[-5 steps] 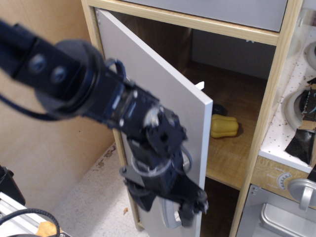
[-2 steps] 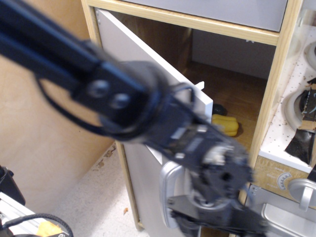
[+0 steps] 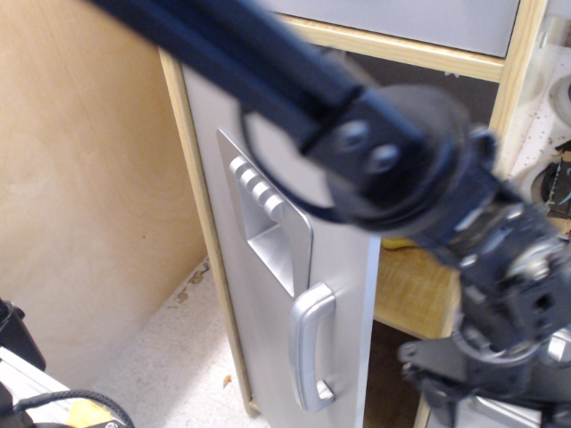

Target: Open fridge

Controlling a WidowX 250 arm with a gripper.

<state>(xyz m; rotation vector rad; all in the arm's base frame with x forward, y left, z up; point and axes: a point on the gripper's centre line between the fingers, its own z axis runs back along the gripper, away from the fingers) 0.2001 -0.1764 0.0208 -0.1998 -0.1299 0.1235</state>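
The fridge is a light wood cabinet with a large grey door (image 3: 223, 294). The door bears a silver dispenser panel (image 3: 268, 218) and a curved vertical silver handle (image 3: 308, 357). The door stands ajar, hinged at the left, with its free edge out from the frame. A gap on its right shows the wooden shelf (image 3: 415, 285) inside. My black arm crosses from the top left, blurred by motion. My gripper (image 3: 500, 383) is at the lower right, past the door's free edge and apart from the handle. Its fingers are blurred and partly cut off.
A sliver of a yellow object (image 3: 399, 242) shows on the shelf behind the arm. A plain grey panel (image 3: 401, 18) sits above the fridge. A white perforated panel (image 3: 558, 98) is at the right. A wooden wall (image 3: 89, 178) and speckled floor (image 3: 169, 357) are at the left.
My arm has swung from the door's front to the lower right, off the handle. The door has stayed where it was and now shows its front face with dispenser and handle.
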